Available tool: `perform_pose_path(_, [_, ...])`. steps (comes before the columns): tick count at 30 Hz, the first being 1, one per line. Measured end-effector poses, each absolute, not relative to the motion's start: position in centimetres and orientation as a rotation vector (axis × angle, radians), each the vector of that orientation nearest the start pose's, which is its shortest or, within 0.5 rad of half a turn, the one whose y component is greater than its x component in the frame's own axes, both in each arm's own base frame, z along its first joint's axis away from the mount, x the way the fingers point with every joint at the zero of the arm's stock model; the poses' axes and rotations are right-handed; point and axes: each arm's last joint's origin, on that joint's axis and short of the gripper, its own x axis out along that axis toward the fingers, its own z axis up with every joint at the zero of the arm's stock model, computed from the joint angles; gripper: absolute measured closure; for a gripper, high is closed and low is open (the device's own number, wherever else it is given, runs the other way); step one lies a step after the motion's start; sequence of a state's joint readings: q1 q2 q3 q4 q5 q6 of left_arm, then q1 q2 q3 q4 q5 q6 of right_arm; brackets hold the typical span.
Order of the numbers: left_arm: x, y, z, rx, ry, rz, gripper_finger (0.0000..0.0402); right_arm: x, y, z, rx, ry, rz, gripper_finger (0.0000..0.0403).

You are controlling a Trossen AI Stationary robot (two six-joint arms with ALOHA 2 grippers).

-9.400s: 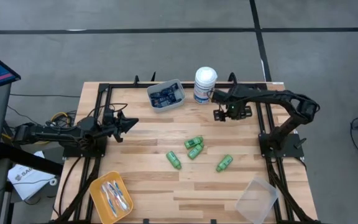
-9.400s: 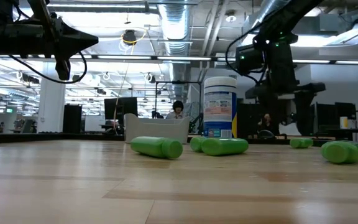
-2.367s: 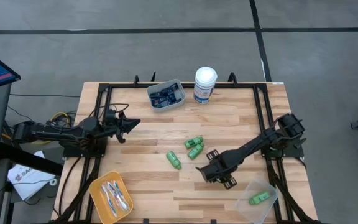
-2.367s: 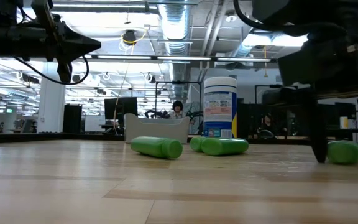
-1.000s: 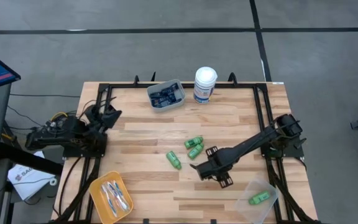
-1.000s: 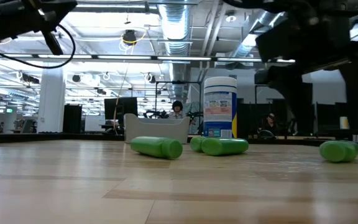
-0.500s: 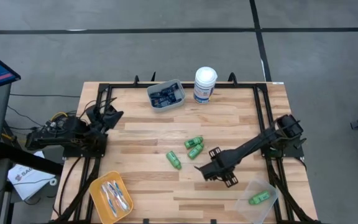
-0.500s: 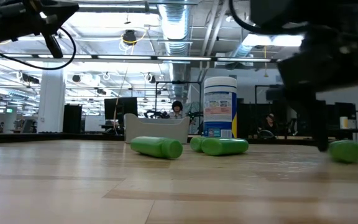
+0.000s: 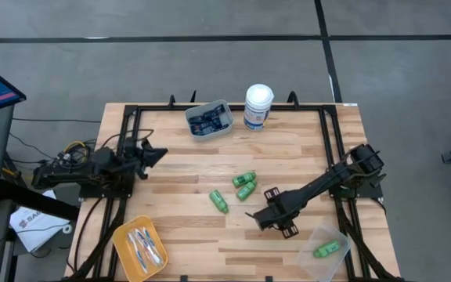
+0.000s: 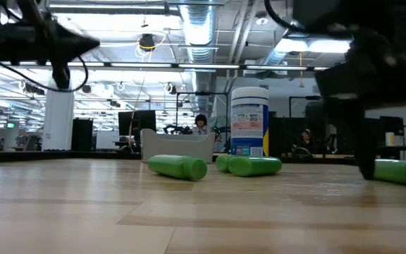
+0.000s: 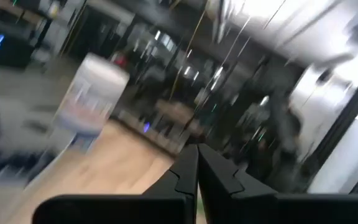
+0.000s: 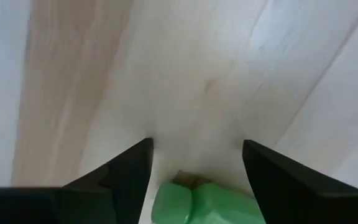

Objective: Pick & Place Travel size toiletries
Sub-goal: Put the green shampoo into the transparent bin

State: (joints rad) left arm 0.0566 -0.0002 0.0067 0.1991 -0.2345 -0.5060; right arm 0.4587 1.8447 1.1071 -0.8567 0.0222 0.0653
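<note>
One green bottle (image 9: 326,249) sits in the clear bin (image 9: 337,234) at the near right corner, long axis roughly left-right. Right pincer (image 9: 276,218) is down on the bench (image 9: 178,180) with fingers apart astride another green bottle (image 12: 204,202), not clamped yet; its long axis can't be judged. Left to move: a lone bottle (image 9: 219,202) pointing near-right and a pair (image 9: 244,185) mid-bench. Left pincer (image 9: 156,152) is pressed together, empty, at the left edge.
</note>
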Motion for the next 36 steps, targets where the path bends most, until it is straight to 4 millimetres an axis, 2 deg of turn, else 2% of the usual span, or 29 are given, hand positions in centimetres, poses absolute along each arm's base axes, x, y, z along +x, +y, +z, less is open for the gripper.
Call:
perform_pose_path(2, [9.5,1.2,17.6,-0.512,-0.182,0.256,0.0400,28.3,13.7,15.6,-0.287,1.507,0.255,0.0167])
perform_pose_path(4, [9.6,1.2,17.1,-0.506,-0.127,0.261,0.0400,28.6,13.2,17.4,-0.173,1.460,0.165,0.0169])
perform_pose_path(10, [9.6,1.1,17.1,-0.505,-0.120,0.240,0.0400,27.7,11.0,21.5,0.431,1.368,-0.310,0.0169])
perform_pose_path(13, [9.6,1.1,17.1,-0.505,-0.119,0.240,0.0400,26.5,10.8,22.5,0.620,1.354,-0.499,0.0168])
perform_pose_path(15, [9.6,1.1,17.0,-0.505,-0.118,0.240,0.0400,25.9,10.9,22.6,0.681,1.350,-0.602,0.0168])
perform_pose_path(18, [9.6,1.1,17.0,-0.505,-0.119,0.241,0.0400,25.4,11.5,22.1,0.734,1.367,-0.719,0.0168])
perform_pose_path(25, [9.6,1.1,17.0,-0.505,-0.119,0.243,0.0400,25.6,13.9,19.2,0.756,1.406,-0.848,0.0168])
perform_pose_path(31, [9.6,1.1,17.0,-0.504,-0.119,0.244,0.0400,25.9,15.1,17.2,0.764,1.425,-0.901,0.0168])
perform_pose_path(36, [9.6,1.1,17.0,-0.504,-0.119,0.245,0.0400,26.2,15.4,15.2,0.774,1.452,-0.900,0.0168])
